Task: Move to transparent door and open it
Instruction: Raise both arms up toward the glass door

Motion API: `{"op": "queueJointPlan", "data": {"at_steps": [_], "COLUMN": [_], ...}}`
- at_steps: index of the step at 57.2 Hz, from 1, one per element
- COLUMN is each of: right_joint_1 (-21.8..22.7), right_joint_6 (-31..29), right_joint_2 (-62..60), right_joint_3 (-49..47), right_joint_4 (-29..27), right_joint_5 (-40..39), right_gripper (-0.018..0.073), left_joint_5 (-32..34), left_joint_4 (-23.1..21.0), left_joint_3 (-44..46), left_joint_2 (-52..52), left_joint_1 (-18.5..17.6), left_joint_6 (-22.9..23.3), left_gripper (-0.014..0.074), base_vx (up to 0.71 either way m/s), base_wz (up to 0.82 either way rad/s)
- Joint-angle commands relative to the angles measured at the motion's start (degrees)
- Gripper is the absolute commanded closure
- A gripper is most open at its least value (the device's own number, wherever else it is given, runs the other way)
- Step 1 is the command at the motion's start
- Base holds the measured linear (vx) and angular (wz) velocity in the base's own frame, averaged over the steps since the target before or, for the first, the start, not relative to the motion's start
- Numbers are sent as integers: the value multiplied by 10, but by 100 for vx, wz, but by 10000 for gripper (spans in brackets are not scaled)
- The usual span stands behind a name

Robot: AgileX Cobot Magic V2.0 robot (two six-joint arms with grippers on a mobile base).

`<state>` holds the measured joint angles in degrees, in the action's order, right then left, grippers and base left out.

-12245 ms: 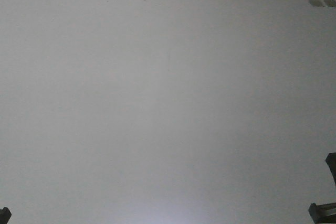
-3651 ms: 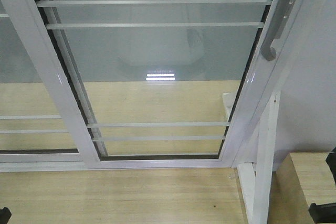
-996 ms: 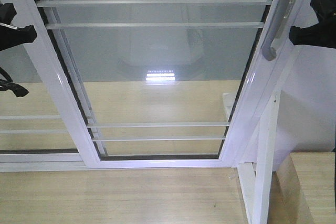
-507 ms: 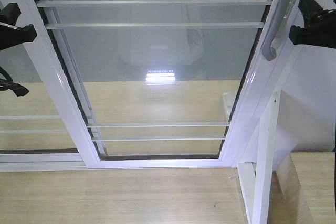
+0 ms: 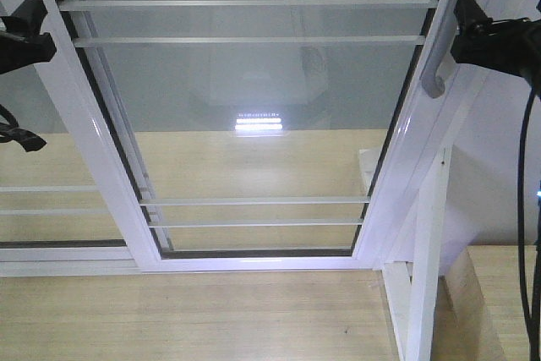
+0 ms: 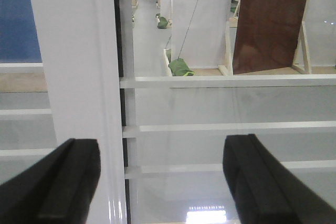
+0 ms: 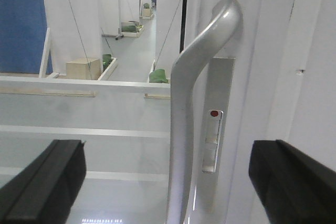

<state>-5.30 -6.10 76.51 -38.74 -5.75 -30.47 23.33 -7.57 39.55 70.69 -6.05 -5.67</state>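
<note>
Right wrist-mounted view puts the grey pull handle [image 7: 181, 129] dead centre, running from 12 to 6 o'clock. The right gripper [image 7: 168, 182] is spread wide, with 1 finger at 8 o'clock and 1 at 4 o'clock, and the handle stands between them untouched. You have it lined up this way, I judge, so that a short push forward brings the bar inside the claw before it closes. At 3 o'clock of the handle sits a small latch plate [image 7: 212, 140] with a red dot; you cannot tell from here whether it is locked.

In the exterior front-facing view the transparent door [image 5: 254, 99] fills the middle and appears shut against its frame. Its handle is at 2 o'clock with the right gripper just beside it. The left gripper [image 6: 157, 182] is also held apart and empty, facing the white stile [image 6: 79, 77] at 9 o'clock, probably parked clear since the pull belongs to the right arm. The handle-less panel [image 5: 34, 166] lies behind at 9 o'clock.

The base looks close enough. What remains is gripping and sliding toward 9 o'clock. Close squarely, because a curved, glossy bar could slip.
</note>
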Motion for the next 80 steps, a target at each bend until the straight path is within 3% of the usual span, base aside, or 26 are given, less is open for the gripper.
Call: {"op": "queueJointPlan", "data": {"at_steps": [1,11,28,60,69,80], "right_joint_1": [3,3,3,3,3,3], "right_joint_6": [-25,-47,-47,-49,-49,-49], "right_joint_2": [27,103,199,318,319,319], "right_joint_3": [-21,-26,-108,-243,-242,-242], "right_joint_4": [-24,-56,-50,-50,-49,-47], "right_joint_5": [-112,-196,-195,-173,-173,-178], "right_gripper": [-111,-84,-6,26,195,536], "left_joint_5": [51,51,41,30,28,25], "left_joint_4": [-3,-3,-3,-3,-3,-3], "left_joint_3": [22,22,22,22,22,22], "left_joint_2": [-14,-14,-14,-14,-14,-14], "left_joint_1": [-3,-3,-3,-3,-3,-3], "left_joint_6": [5,5,5,5,5,5], "left_gripper": [29,37,37,37,37,37], "base_vx": [0,0,0,0,0,0], "base_wz": [0,0,0,0,0,0]}}
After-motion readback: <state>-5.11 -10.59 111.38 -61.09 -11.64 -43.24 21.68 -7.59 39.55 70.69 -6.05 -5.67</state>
